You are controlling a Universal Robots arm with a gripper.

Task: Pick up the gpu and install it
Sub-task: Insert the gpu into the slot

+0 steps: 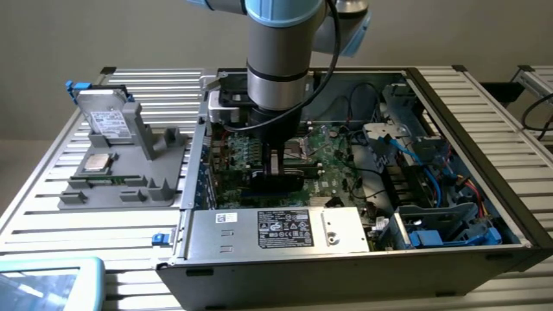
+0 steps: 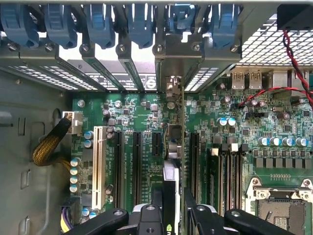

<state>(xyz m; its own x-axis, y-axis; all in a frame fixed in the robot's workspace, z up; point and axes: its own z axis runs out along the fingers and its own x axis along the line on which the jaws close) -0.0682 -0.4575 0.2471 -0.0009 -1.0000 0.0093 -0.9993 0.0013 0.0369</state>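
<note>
We see the end effector (image 2: 173, 215) closed on the gpu (image 2: 171, 161), with its black fingers (image 2: 149, 220) pressing the card from both sides. The card stands on edge, seen along its thin edge, with its silvery bracket (image 2: 172, 88) at the rear slot wall of the case. It sits over the motherboard (image 2: 132, 117), in line with the black expansion slots (image 2: 137, 161); we cannot tell whether its edge is seated in a slot.

In the exterior view, the end effector (image 1: 276, 170) is lowered into the open computer case (image 1: 484, 253), and the arm (image 1: 281, 58) rises straight up above it. The gpu (image 1: 278, 184) appears as a dark block below the fingers, above the green board.

Along the rear wall we see a row of blue slot latches (image 2: 100, 24). A white slot (image 2: 98, 166) lies beside the black ones, and a braided yellow cable (image 2: 49, 144) runs to a connector near it. The power supply (image 1: 285, 230) occupies the near edge of the case.

On the exterior view's left, a grey fixture (image 1: 129, 175) stands on the slatted worktop (image 1: 52, 220). It holds a hard drive (image 1: 111, 120) upright and a RAM stick (image 1: 108, 179) lying flat.
</note>
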